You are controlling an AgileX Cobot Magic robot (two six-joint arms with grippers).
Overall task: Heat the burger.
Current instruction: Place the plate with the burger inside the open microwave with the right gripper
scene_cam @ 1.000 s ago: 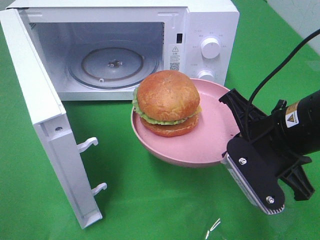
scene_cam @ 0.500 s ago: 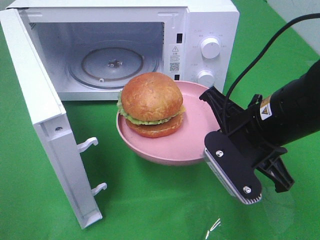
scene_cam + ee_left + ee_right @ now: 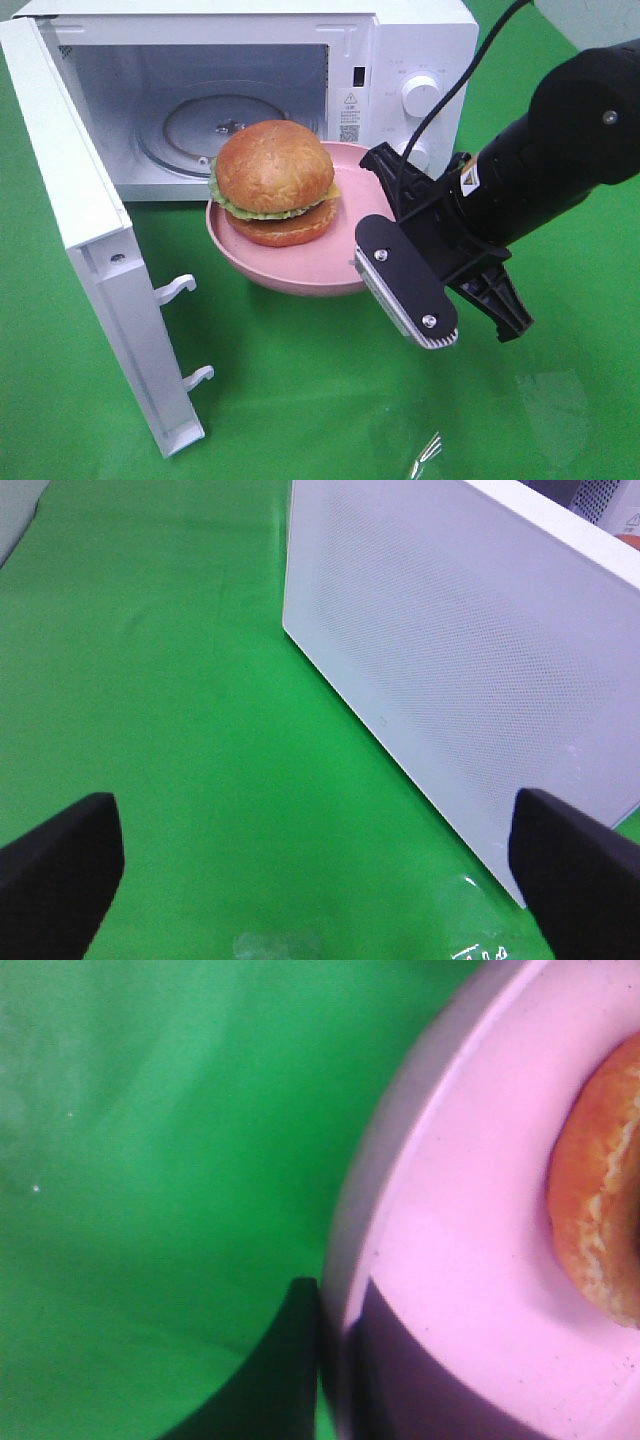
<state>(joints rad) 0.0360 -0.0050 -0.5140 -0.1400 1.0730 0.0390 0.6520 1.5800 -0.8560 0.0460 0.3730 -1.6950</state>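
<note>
- Over the last second the right tool (image 3: 368,200), clamped on the rim of the pink plate (image 3: 290,280), has carried it toward the open microwave (image 3: 420,40). The plate's far edge now hangs just before the mouth, so loading looks close.
- The burger (image 3: 275,170) sits upright on the plate, just beyond the tool's tips.
- Ahead of the tool, the microwave cavity holds only its glass turntable (image 3: 215,130). The door (image 3: 80,230) stands swung wide.
- The left tool (image 3: 320,880) is spread wide and empty above the green tabletop (image 3: 150,680), with the door's outer face just ahead of it.
</note>
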